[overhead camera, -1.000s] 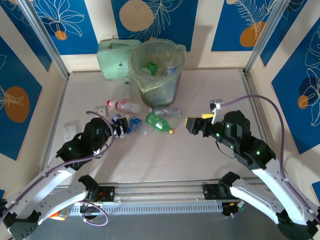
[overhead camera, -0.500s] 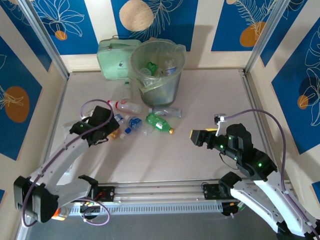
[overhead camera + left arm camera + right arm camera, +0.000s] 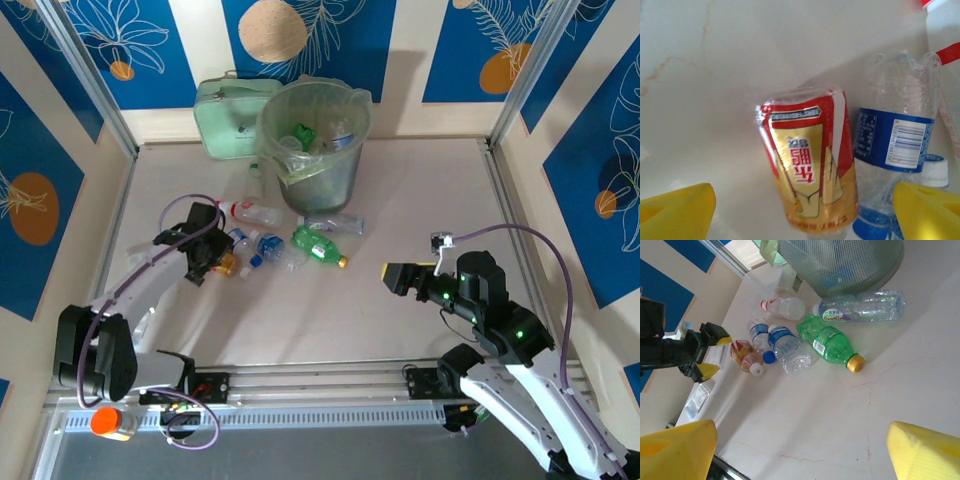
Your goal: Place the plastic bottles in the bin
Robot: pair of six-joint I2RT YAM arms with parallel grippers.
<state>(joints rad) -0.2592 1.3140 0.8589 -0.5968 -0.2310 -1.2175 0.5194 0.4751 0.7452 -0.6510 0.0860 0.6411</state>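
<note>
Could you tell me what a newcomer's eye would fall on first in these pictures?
First, the tall round translucent grey bin with a pale green liner, at the far middle of the table, bottles already inside. Just in front of it lies a huddle of plastic bottles, the green plastic bottle with a yellow cap brightest. At the huddle's left end the open left gripper faces a small bottle with a red and gold label.

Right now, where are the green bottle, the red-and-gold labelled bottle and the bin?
green bottle (image 3: 829, 342): right wrist view, on the middle of its body.
red-and-gold labelled bottle (image 3: 807, 175): left wrist view, on the middle of its label.
bin (image 3: 322, 188): top external view, on its grey front wall.
</note>
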